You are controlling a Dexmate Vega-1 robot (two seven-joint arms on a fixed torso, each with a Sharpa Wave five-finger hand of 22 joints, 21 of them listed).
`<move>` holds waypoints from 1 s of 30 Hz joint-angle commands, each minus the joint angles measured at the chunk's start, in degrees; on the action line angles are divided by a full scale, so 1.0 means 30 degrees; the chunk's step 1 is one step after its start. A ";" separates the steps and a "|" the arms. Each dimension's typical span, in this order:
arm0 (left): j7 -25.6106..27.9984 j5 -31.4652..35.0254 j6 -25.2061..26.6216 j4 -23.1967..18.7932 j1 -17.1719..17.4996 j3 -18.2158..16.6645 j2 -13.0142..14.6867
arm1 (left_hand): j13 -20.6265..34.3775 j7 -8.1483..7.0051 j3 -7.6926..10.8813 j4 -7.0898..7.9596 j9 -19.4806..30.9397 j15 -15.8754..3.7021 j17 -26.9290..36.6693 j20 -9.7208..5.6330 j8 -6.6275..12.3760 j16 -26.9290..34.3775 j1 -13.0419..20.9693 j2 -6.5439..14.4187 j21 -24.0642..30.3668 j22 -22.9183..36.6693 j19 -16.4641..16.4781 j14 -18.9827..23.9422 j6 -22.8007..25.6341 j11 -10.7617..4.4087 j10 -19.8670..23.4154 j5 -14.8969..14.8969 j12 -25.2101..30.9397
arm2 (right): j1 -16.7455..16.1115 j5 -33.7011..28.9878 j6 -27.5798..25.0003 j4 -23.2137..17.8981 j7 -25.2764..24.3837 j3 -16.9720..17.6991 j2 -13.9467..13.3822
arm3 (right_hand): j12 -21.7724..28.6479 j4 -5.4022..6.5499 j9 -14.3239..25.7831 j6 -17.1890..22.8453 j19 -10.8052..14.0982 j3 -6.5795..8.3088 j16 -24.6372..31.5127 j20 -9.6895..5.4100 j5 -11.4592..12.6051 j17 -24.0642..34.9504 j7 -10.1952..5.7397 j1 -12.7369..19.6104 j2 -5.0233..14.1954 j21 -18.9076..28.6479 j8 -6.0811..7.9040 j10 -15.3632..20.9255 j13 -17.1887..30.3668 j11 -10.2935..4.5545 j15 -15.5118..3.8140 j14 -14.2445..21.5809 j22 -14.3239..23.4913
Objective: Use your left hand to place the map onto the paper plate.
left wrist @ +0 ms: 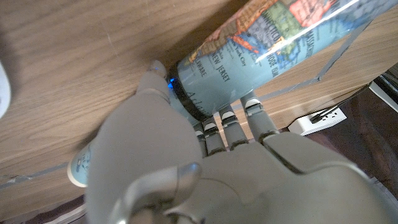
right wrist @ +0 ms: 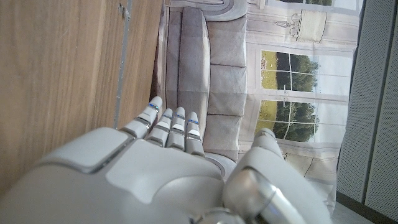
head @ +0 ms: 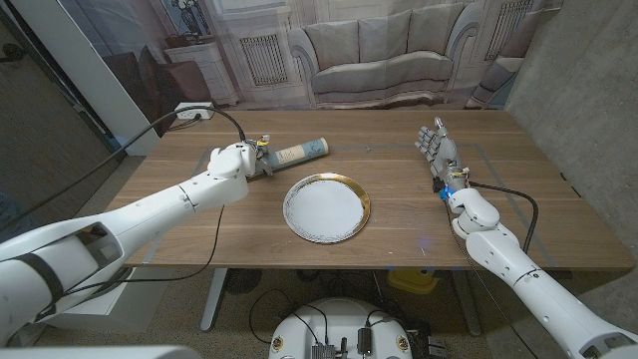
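Left hand (head: 231, 160) is closing around the rolled map (head: 296, 153); its printed place names are legible from the left wrist only. Paper plate (head: 327, 207) lies mid-desk (head: 179, 229), apart. Right hand (head: 437, 146) holds nothing, fingers (right wrist: 168, 127) extended. Sofa backdrop (head: 379, 50) behind.

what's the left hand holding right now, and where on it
The left hand is closing on the rolled map near its middle, fingers not yet tight around the tube; the right hand holds nothing.

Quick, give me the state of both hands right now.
Left hand: fingers still closing around the rolled map, which still lies on the table.
Right hand: open, holding nothing.
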 commanded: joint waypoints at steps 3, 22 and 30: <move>0.0315 -0.0469 0.0049 0.0003 0.0161 -0.0066 0.0045 | 0.0068 -0.0052 0.0221 -0.0014 0.0111 -0.0471 0.0105 0.0060 0.0146 0.0100 0.0246 0.0021 0.0313 0.0053 0.0592 0.0427 0.0323 -0.0070 0.0276 -0.0163 0.0144 | 0.0005 -0.0087 0.0043 -0.0012 0.0052 -0.0071 0.0005 | -0.0033 -0.0064 0.0065 0.0186 0.0183 0.0019 -0.0005 -0.0488 -0.0030 0.0027 0.0029 0.0056 0.0081 -0.0049 0.0003 0.0053 0.0070 -0.0052 0.0050 0.0058 0.0104; 0.0659 -0.0691 0.0528 -0.0294 0.0101 -0.0001 0.0132 | 0.0439 -0.0203 0.1088 0.0233 0.0213 -0.0849 0.0403 -0.0902 0.0604 0.0585 0.1267 0.0126 0.1003 0.0058 0.2603 0.2572 0.2426 0.0502 0.2262 -0.0992 0.0607 | -0.0189 -0.0090 0.0030 -0.0318 -0.0060 0.0015 -0.0106 | -0.0031 -0.0076 0.0065 0.0189 0.0248 -0.0014 0.0009 -0.0490 -0.0034 0.0031 0.0059 0.0034 0.0086 -0.0150 0.0004 0.0054 0.0070 -0.0045 0.0028 0.0107 0.0110; 0.0208 -0.0553 0.0859 -0.0746 -0.0158 0.0178 0.0440 | 0.0472 -0.0194 0.1150 0.0310 0.0222 -0.0878 0.0438 -0.0944 0.0605 0.0590 0.1265 0.0157 0.1036 0.0061 0.2682 0.2659 0.2523 0.0515 0.2287 -0.1053 0.0584 | -0.0220 -0.0059 0.0017 -0.0398 -0.0033 0.0040 -0.0143 | -0.0031 -0.0086 0.0065 0.0186 0.0348 -0.0019 0.0009 -0.0546 -0.0031 0.0031 0.0066 0.0039 0.0105 -0.0175 0.0003 0.0055 0.0069 0.0003 0.0010 0.0118 0.0113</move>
